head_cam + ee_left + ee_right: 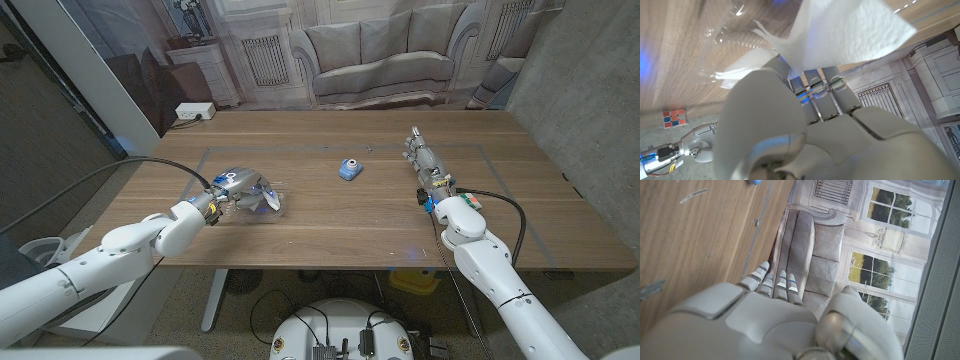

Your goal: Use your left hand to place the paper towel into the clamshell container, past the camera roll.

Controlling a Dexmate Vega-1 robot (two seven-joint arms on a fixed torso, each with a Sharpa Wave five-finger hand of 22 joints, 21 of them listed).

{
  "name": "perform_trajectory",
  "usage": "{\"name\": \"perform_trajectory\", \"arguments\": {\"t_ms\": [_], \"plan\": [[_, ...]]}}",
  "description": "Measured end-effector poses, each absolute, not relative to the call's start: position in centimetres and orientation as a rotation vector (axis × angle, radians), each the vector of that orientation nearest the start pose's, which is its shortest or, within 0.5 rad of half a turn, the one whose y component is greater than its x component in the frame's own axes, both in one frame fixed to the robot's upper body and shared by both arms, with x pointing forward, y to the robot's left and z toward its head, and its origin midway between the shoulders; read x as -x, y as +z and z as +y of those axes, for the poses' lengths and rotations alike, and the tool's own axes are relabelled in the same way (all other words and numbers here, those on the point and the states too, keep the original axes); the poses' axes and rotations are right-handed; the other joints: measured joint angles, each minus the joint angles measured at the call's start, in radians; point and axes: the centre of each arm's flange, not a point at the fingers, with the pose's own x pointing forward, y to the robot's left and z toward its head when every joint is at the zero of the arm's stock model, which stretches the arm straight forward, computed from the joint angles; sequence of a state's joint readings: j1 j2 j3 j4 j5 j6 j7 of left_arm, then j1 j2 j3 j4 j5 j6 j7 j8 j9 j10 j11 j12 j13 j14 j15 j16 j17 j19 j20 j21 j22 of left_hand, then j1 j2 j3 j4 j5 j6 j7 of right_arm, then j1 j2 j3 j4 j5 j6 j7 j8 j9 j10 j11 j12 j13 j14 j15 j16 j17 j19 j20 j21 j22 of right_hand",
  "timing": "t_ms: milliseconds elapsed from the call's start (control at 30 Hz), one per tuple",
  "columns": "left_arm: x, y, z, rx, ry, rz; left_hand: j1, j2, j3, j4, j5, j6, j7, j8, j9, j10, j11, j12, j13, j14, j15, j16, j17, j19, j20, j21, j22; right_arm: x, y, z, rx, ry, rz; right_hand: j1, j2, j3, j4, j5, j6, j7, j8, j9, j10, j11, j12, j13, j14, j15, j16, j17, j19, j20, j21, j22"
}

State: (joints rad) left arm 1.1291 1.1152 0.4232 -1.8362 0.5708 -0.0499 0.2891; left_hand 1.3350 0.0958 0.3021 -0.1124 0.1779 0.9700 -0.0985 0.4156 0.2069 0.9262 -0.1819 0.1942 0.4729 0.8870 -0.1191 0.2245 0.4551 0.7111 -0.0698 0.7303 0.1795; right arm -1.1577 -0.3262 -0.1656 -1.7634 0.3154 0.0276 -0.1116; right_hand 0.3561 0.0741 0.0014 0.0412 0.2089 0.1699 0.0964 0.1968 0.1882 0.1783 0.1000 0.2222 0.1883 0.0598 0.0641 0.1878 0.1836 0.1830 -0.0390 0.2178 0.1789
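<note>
My left hand (232, 187) holds the white paper towel (262, 200) at its fingertips, right over the clear clamshell container (275, 207) on the left part of the table. In the left wrist view the paper towel (850, 30) spreads out beyond my fingers (821, 95), with the clear plastic container (722, 30) beside it. The small blue camera roll (349, 170) lies near the table's middle, to the right of the container. My right hand (424, 160) stands at the right with straight fingers and holds nothing.
The wooden table (330, 230) runs bare along its front and back. A small coloured tile (471, 201) lies beside my right wrist. A white power strip (194, 111) sits on the table's back left corner.
</note>
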Motion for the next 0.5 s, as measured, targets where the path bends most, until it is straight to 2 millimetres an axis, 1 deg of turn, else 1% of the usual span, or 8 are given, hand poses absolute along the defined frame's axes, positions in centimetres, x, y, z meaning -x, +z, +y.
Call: {"name": "perform_trajectory", "arguments": {"t_ms": [133,300,433,500], "plan": [[-53.7,-5.53,30.65,-1.605,0.006,-0.752,-0.022,-0.012,-0.008,0.008,0.0,-0.018,-0.018,-0.008,0.0,-0.018,-0.016,-0.006,-0.009,-0.029,0.008,-0.015,-0.015,-0.039,0.007,-0.006,0.0,-57.73,-5.28,-23.55,0.005,0.11,-0.57,0.0,0.0,0.0,0.0,0.0,0.0,0.0,0.0,0.0,0.0,0.0,0.0,0.0,0.0,0.0,0.0,0.0,0.0,0.0,0.0,0.0],[-53.56,-5.44,30.68,-1.62,0.022,-0.747,-0.044,-0.018,-0.011,0.017,0.0,-0.043,-0.047,-0.01,0.004,-0.034,-0.024,-0.009,-0.019,-0.047,0.014,-0.022,-0.032,-0.07,0.038,-0.013,0.0,-57.74,-5.25,-23.46,0.005,0.111,-0.571,0.0,0.0,0.0,0.0,0.0,0.0,0.0,0.0,0.0,0.0,0.0,0.0,0.0,0.0,0.0,0.0,0.0,0.0,0.0,0.0,0.0],[-53.43,-5.25,30.71,-1.629,0.036,-0.746,-0.056,-0.017,-0.014,0.022,0.0,-0.053,-0.058,-0.016,0.005,-0.045,-0.025,-0.009,-0.026,-0.06,0.017,-0.023,-0.042,-0.089,0.05,-0.021,0.0,-57.73,-5.26,-23.36,0.004,0.113,-0.572,0.0,0.0,0.0,0.0,0.0,0.0,0.0,0.0,0.0,0.0,0.0,0.0,0.0,0.0,0.0,0.0,0.0,0.0,0.0,-0.001,0.0],[-53.35,-5.17,30.71,-1.631,0.041,-0.747,-0.056,-0.017,-0.014,0.022,0.0,-0.053,-0.057,-0.016,0.005,-0.047,-0.027,-0.009,-0.028,-0.064,0.021,-0.026,-0.043,-0.099,0.061,-0.021,0.0,-57.73,-5.25,-23.34,0.004,0.113,-0.572,0.0,0.0,0.0,0.0,0.0,0.0,0.0,0.0,0.0,0.0,0.0,0.0,0.0,0.0,0.0,0.0,0.0,0.0,0.0,-0.005,0.0]]}}
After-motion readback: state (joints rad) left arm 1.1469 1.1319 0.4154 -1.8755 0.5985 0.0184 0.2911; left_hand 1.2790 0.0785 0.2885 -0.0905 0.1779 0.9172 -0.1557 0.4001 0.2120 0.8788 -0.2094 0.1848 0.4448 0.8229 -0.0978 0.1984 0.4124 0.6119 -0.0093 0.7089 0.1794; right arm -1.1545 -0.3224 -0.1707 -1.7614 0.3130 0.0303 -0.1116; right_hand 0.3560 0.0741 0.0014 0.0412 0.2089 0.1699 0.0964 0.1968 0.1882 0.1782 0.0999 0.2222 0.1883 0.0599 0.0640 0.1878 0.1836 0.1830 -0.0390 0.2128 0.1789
